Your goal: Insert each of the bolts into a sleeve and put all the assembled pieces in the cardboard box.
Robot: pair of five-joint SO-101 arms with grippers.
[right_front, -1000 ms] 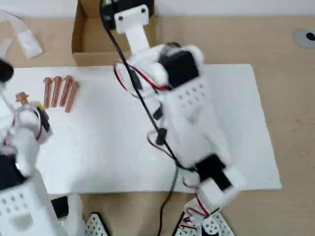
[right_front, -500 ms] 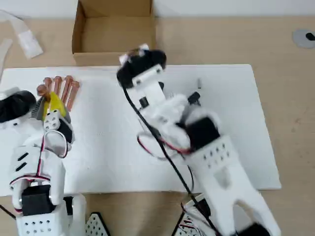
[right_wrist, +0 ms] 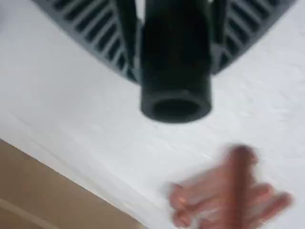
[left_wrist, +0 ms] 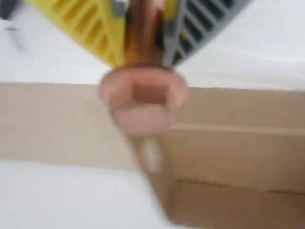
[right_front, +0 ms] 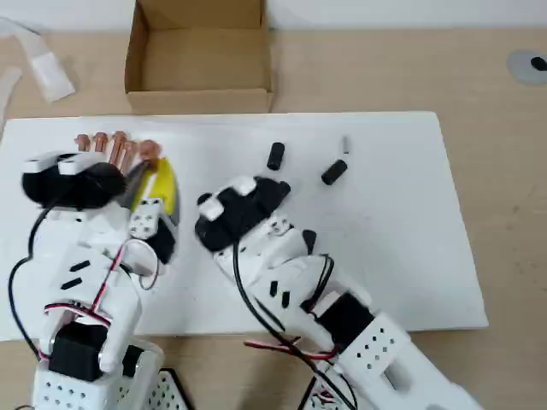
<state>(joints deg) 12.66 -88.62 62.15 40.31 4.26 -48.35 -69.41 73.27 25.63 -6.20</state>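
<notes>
My left gripper (left_wrist: 143,52) is shut on a copper bolt (left_wrist: 143,98), whose head points toward the cardboard box (left_wrist: 228,157). From above, that bolt (right_front: 149,152) sits at the tip of the yellow finger (right_front: 162,186), beside several loose bolts (right_front: 101,142) on the white mat. My right gripper (right_wrist: 174,47) is shut on a black sleeve (right_wrist: 175,76), open end outward, with blurred copper bolts (right_wrist: 233,191) beyond it. The right arm (right_front: 244,209) is low over the mat's middle. Two black sleeves (right_front: 275,156) (right_front: 334,172) lie loose on the mat.
The open cardboard box (right_front: 198,51) stands at the far edge behind the white mat (right_front: 402,239). White paper scraps (right_front: 47,73) lie at the far left and a grey disc (right_front: 530,64) at the far right of the wooden table.
The right arm has drawn back from over the box to the mat's middle. The left arm has carried its bolt to the right, past the loose bolts.
</notes>
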